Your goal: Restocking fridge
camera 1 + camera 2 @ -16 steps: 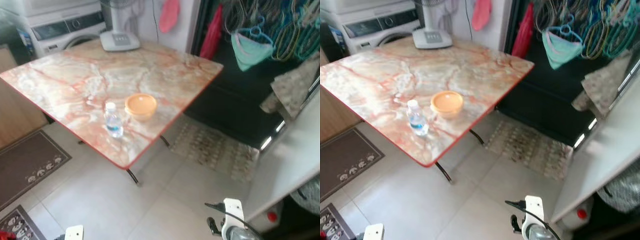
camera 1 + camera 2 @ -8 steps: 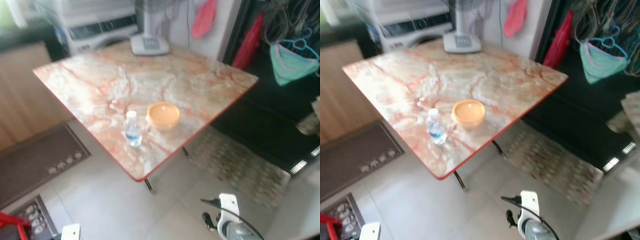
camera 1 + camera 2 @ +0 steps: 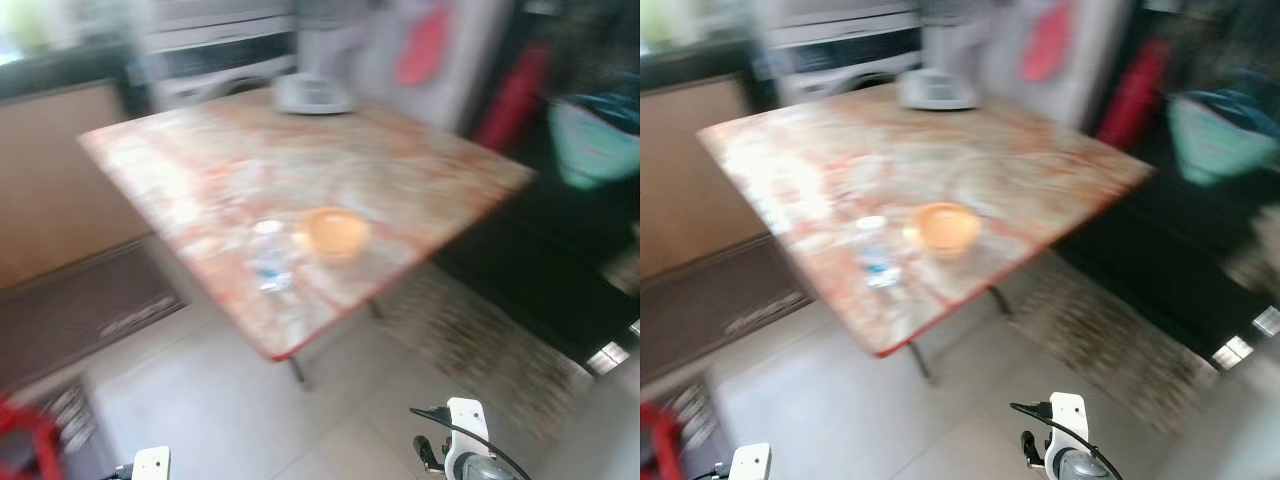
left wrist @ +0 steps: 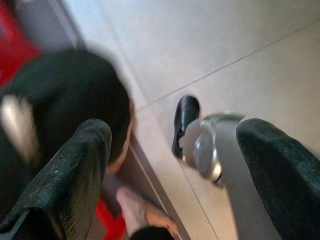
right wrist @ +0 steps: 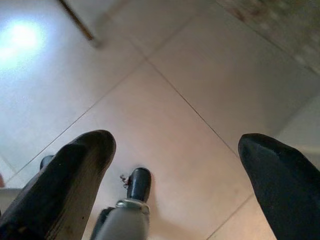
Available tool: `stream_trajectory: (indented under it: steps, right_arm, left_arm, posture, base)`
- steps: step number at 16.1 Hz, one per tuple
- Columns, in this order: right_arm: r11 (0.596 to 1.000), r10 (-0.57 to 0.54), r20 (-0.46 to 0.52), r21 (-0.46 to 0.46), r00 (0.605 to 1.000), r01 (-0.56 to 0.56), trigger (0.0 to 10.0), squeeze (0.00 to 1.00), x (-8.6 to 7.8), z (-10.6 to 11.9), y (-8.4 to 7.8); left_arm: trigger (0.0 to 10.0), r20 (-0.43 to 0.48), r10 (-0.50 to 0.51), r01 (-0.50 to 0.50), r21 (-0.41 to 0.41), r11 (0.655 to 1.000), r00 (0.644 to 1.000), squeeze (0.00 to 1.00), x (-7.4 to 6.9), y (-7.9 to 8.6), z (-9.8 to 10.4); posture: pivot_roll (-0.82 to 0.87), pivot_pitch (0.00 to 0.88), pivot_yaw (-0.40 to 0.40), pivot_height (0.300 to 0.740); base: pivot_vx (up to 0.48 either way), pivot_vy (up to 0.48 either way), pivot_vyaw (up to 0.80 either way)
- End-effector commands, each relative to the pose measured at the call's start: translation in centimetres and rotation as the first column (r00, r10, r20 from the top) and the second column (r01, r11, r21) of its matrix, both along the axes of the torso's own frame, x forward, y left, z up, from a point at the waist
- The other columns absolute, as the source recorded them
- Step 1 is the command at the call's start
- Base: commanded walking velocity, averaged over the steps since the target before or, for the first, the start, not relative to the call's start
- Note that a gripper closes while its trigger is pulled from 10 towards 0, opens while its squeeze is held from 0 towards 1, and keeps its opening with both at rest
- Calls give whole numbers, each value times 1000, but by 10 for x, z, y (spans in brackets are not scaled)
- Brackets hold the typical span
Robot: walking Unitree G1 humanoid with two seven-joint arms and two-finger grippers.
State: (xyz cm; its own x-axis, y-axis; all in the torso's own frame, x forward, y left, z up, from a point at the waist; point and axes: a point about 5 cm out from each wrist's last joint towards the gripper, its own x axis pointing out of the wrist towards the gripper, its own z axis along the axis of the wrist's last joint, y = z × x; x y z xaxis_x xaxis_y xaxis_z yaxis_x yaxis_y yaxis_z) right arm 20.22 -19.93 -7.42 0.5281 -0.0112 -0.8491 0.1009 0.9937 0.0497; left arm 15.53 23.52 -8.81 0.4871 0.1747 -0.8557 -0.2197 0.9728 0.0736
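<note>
The head views are blurred. A small clear water bottle (image 3: 270, 255) stands near the front corner of a marble-patterned table with a red rim (image 3: 420, 150). An orange lidded bowl (image 3: 337, 232) sits just to its right. Both arms hang low, far from the table, with the right wrist (image 3: 465, 458) and left wrist (image 3: 150, 465) at the bottom edge. My left gripper (image 4: 172, 132) is open over the tiled floor with nothing between its fingers. My right gripper (image 5: 175, 142) is also open and holds nothing.
A washing machine (image 3: 225, 60) stands behind the table, and a fan base (image 3: 312, 93) stands on its far corner. A dark mat (image 3: 80, 320) lies at the left, a patterned rug (image 3: 480, 340) at the right. A red stool (image 3: 20, 430) stands bottom left. A person's bare foot (image 4: 142, 212) is near my left gripper.
The camera has swung and the picture is now blurred, so the table sits differently in view. The bottle and bowl keep their places on it. Both arms still hang low.
</note>
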Motion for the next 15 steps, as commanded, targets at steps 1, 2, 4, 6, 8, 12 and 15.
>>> stream_trajectory:
  steps: [1, 2, 4, 6, 8, 12, 15]
  right_arm:
    - [1000, -16, 11, 14, 1000, 16, 10000, 0, 2, 1, 2]
    - [1000, -16, 13, 17, 1000, 16, 10000, 0, 2, 1, 2]
    - [1000, -16, 14, 17, 1000, 16, 10000, 0, 2, 1, 2]
    - [1000, -14, 14, 15, 1000, 14, 10000, 0, 2, 1, 2]
    - [1000, -11, 13, 16, 1000, 11, 10000, 0, 2, 1, 2]
    - [1000, -9, 15, 12, 1000, 9, 10000, 0, 1, 1, 1]
    - [1000, -25, 44, 10, 999, 25, 10000, 0, 2, 1, 1]
  left_arm:
    - [10000, -30, -9, 9, 8, 1000, 1000, 0, -7, 3, -2]
    - [10000, -27, -15, 15, 14, 1000, 1000, 0, -7, 3, -2]
    - [10000, -27, -15, 15, 19, 1000, 1000, 0, -7, 3, -2]
    - [10000, -26, -14, 14, 18, 1000, 1000, 0, -7, 3, -2]
    - [10000, -29, -19, 19, 14, 1000, 999, 0, -7, 3, -2]
    - [10000, -25, -6, 6, 18, 1000, 1000, 0, -8, 3, -2]
    - [10000, 13, -1, 0, 57, 998, 1000, 0, -6, 5, 0]
  posture:
    - [90, 0, -60, 740]
    - [89, 0, -60, 740]
    - [87, 0, -60, 740]
    - [89, 0, -61, 740]
    - [87, 0, -61, 740]
    - [82, 0, -61, 740]
    - [78, 0, -56, 740]
  base:
    - [0, 0, 0]
    - [0, 0, 0]
    - [0, -358, 0]
    - [0, -375, 0]
    - [0, -377, 0]
    - [0, -289, 0]
    - [0, 0, 0]
